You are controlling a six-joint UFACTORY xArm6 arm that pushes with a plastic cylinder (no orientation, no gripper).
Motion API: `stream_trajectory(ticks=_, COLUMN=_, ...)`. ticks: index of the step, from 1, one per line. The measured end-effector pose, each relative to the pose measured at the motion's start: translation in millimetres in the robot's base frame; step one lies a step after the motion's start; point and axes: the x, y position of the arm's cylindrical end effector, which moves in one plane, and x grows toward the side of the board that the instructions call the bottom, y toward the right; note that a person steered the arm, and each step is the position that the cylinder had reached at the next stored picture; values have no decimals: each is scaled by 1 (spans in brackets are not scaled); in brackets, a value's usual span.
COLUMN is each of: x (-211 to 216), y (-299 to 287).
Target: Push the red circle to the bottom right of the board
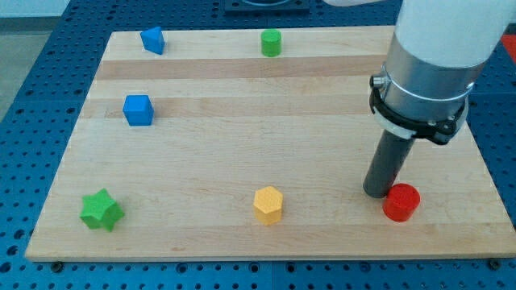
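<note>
The red circle (401,201) lies on the wooden board (242,161) near the view's bottom right, a short way in from the right edge. My tip (376,193) rests on the board just to the left of the red circle, touching or almost touching its upper left side. The rod rises from there to the arm's grey and white body at the view's top right.
A yellow hexagon (268,204) lies at bottom centre. A green star (101,210) lies at bottom left. A blue cube (138,109) sits at mid left, a blue block (152,39) at top left, a green cylinder (271,42) at top centre.
</note>
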Motion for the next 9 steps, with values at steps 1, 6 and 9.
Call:
stream_trajectory(ticks=1, x=1, y=0)
stream_trajectory(ticks=6, x=39, y=-21)
stream_trajectory(ticks=9, x=39, y=20)
